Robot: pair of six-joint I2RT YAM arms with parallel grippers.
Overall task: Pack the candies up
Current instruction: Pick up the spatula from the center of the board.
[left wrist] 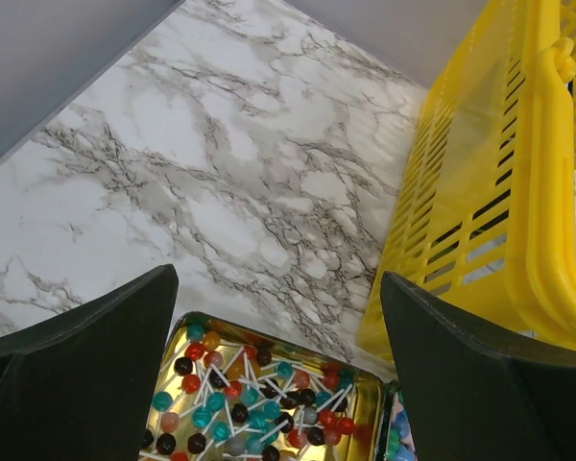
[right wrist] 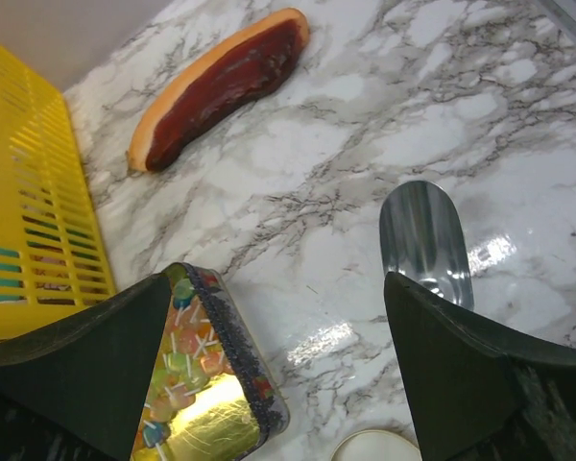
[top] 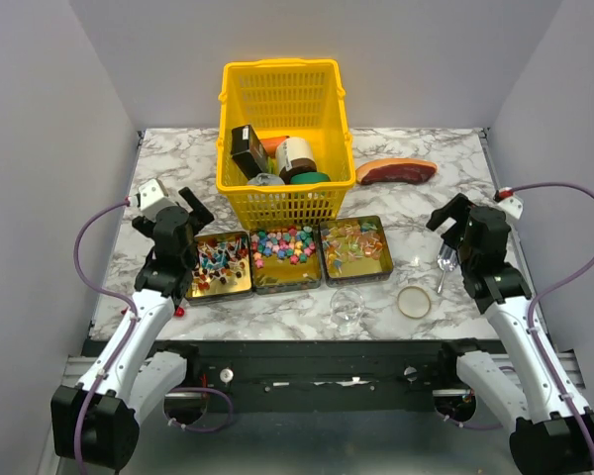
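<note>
Both my left gripper (left wrist: 278,279) and right gripper (right wrist: 278,279) gape empty; candies (top: 282,245) sit unpacked in trays (top: 287,288), six o'clock of basket (top: 277,203)

Top view looks down from 6 o'clock over the whole desk (top: 178,168). Wrist views sit close, facing 12 o'clock; all share the yellow basket (top: 277,203).
</note>
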